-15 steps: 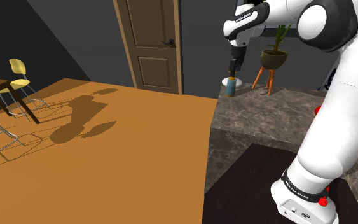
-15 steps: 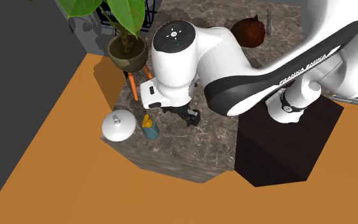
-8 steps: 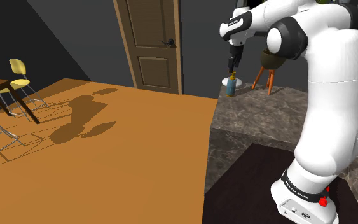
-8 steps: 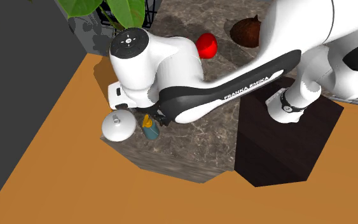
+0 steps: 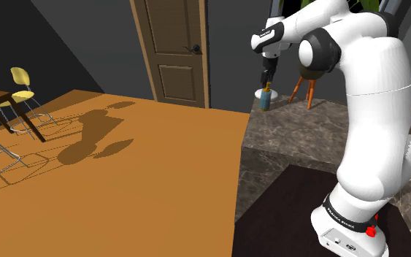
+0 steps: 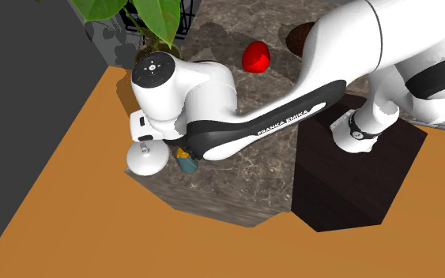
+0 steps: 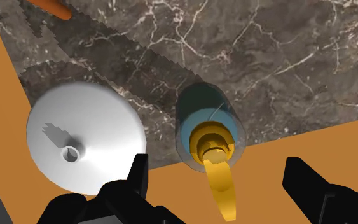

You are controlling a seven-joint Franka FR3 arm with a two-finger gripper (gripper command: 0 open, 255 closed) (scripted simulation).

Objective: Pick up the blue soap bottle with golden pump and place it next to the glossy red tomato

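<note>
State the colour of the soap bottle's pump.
The pump is golden yellow; wrist view shows it best.

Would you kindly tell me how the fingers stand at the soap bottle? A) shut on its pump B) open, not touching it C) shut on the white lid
B: in the wrist view the fingers stand apart, the golden pump of the blue soap bottle untouched between them.

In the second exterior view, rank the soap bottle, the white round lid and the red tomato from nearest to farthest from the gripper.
1. Blue soap bottle, right under the gripper.
2. White round lid, beside the bottle.
3. Red tomato, far across the marble counter.
</note>
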